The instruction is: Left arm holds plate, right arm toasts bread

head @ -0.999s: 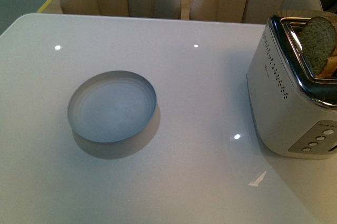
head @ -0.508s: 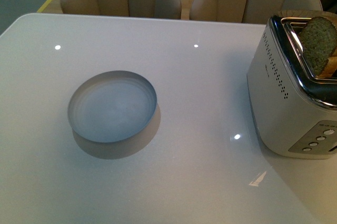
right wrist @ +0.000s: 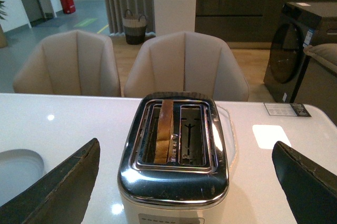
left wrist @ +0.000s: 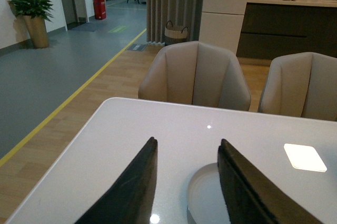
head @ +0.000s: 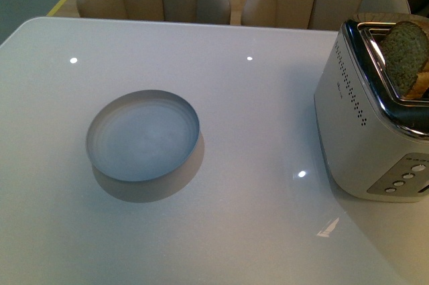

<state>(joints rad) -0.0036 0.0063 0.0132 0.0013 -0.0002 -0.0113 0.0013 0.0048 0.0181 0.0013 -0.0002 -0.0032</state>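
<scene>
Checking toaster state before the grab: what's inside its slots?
One bread slice stands in one slot of the toaster, its top sticking out. The other slot looks empty. The slice's lower part is hidden inside.

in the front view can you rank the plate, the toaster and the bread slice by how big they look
Largest to smallest as they look:
1. Toaster, though the frame edge cuts it off.
2. Plate, well behind, even with the toaster's cropping.
3. Bread slice, clearly smallest, only its top showing above the slot.
</scene>
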